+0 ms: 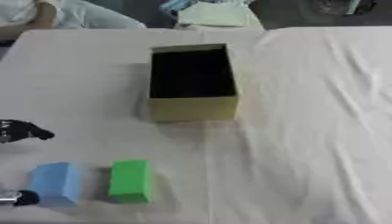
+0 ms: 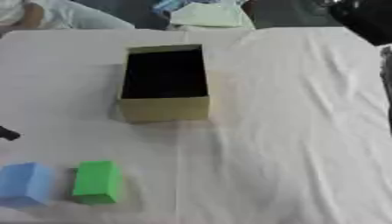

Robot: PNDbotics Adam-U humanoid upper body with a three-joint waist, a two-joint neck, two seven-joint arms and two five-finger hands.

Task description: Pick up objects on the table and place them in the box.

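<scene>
— Nearest, what is seen?
— Two blocks are set side by side at the near left of the tabletop: a blue block and a green block; neither is held.
— And the left hand?
— It is seen only partly at the left edge, beside the blue block; whether its fingers are spread cannot be told; the right hand is partly shown at the upper right edge of the right eye view.
— Farther back?
— The box is stood open-topped, well apart, presumably so blocks can be dropped in; nothing is seen inside.

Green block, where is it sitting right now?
The green block stands on the white tablecloth in the near-left part of the left eye view, just right of the blue block and nearer the robot than the open box.
</scene>
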